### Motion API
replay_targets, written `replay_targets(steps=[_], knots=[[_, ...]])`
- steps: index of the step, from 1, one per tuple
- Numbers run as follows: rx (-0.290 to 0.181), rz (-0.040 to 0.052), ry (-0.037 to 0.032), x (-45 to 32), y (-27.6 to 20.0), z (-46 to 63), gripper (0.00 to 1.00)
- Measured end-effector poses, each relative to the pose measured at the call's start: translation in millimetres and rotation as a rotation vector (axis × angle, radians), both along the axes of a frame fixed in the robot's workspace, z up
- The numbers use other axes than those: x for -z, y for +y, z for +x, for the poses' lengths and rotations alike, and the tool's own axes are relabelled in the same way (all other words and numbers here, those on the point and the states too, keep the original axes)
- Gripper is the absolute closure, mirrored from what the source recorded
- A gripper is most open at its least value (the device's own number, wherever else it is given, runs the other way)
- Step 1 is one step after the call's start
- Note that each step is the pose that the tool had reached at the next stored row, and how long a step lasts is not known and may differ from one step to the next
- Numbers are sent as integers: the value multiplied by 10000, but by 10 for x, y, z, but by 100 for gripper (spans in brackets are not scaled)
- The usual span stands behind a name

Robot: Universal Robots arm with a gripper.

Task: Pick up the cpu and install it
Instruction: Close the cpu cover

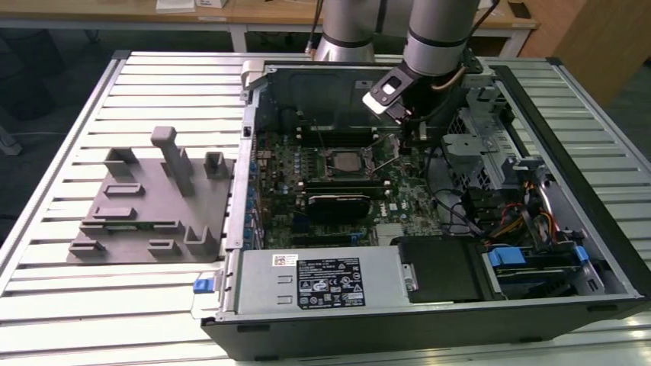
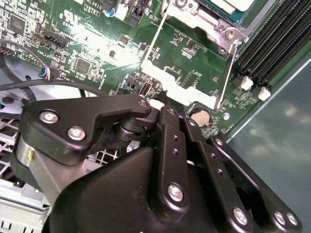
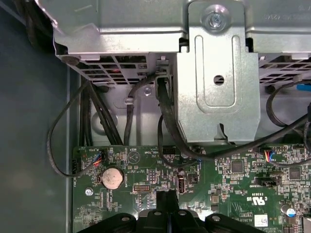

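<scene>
Silvery cpu (image 1: 346, 162) lies in the socket (image 2: 194, 24) on the motherboard (image 3: 233, 184) (inside an open case (image 1: 428, 328) on the surface (image 1: 102, 305)); end effector (image 3: 166, 195) hangs just beside the socket, above the board, fingers (image 3: 162, 201) pressed together, gripping nothing.

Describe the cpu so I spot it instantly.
Find the open black computer case. At the middle of its green motherboard sits a dark metal-framed socket. The cpu is the small flat silvery square inside it; neighbours are black or green.
</scene>
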State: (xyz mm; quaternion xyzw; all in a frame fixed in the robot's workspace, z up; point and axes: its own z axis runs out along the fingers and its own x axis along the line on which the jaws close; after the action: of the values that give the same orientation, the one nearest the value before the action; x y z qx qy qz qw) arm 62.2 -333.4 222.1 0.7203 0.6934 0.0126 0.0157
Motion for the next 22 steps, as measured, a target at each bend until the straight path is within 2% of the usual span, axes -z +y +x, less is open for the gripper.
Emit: replay_targets(steps=[22], knots=[[10,14,3,-3,-2,-256,89]])
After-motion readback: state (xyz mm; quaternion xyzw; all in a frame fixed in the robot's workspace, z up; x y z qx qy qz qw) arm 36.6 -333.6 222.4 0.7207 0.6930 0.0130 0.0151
